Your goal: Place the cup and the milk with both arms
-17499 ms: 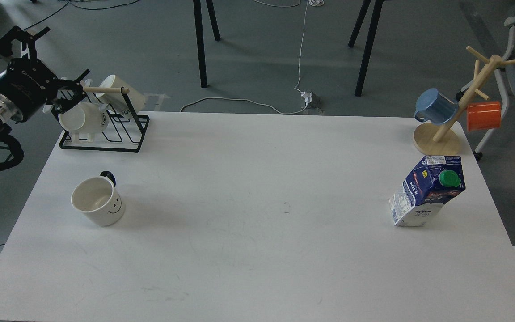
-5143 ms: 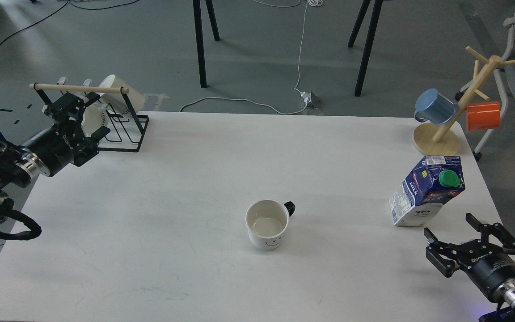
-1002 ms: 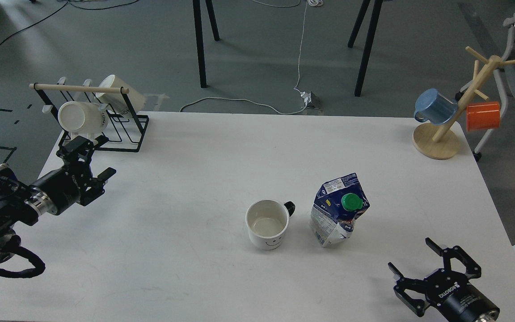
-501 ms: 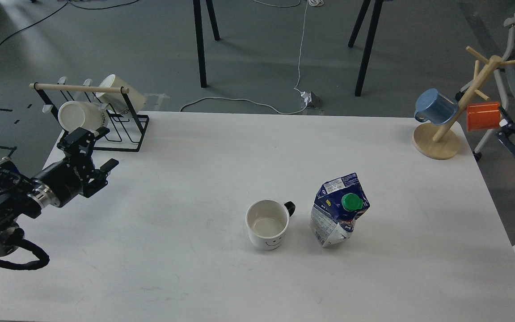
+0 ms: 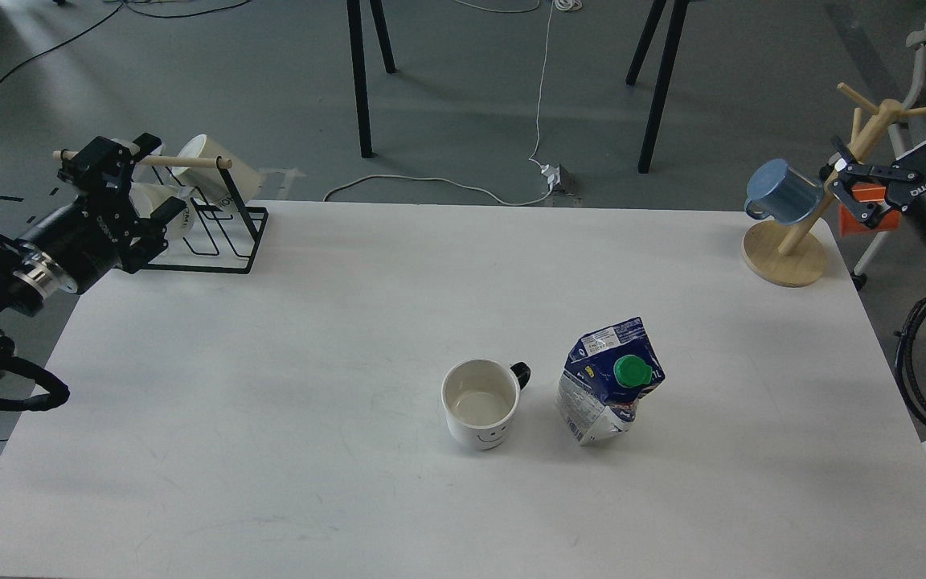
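Smiley mug and milk carton side by side on the white table

The cup [image 5: 480,404] stands upright, empty, just left of the milk [image 5: 610,382] near the table [image 5: 270,402] centre; the left gripper [image 5: 113,189] hangs at the wire mug rack [image 5: 214,233], the right gripper [image 5: 873,181] spread open by the wooden mug tree [image 5: 801,233].
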